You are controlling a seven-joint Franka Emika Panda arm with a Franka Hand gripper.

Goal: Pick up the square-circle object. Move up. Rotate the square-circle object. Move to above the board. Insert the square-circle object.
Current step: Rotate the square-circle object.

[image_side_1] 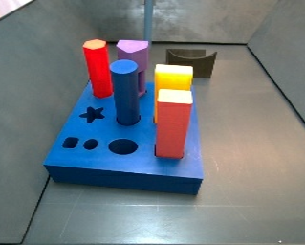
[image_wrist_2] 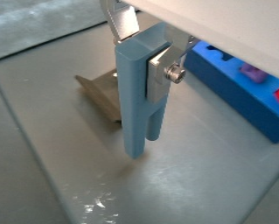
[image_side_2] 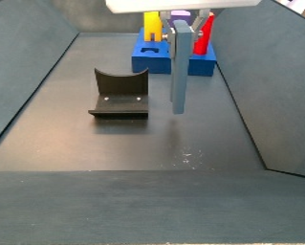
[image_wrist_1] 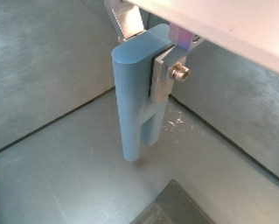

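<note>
The gripper point(image_wrist_2: 153, 66) is closed on the square-circle object point(image_wrist_2: 139, 96), clamping it near its upper end, so the piece hangs straight down from the fingers point(image_wrist_1: 165, 74) with its long axis upright and its lower end clear of the floor, as a side view shows point(image_side_2: 179, 72). That vertical hang is what the coming move turns on: the piece points downward from the fingers, and the board point(image_side_2: 167, 59) lies beyond it, past the fixture point(image_side_2: 118, 96), with open floor between. Seen from the board, the piece is well apart and off to the side where no pegs stand; in a side view only a thin pale sliver of it point(image_side_1: 149, 13) shows behind the board, so its exact offset is hard to judge there. The piece is a tall, pale grey-blue block, rounded along one edge in a wrist view point(image_wrist_1: 136, 96) and flatter-faced in the other wrist picture, narrowing toward the bottom; it ends in two legs, as both wrist pictures show. The board is a thick bright-blue slab point(image_side_1: 103, 163) with star, small square, small round and large round holes open along its near edge. Judging by this, the lift looks done and the rotation or the carry over the board is next.
</note>
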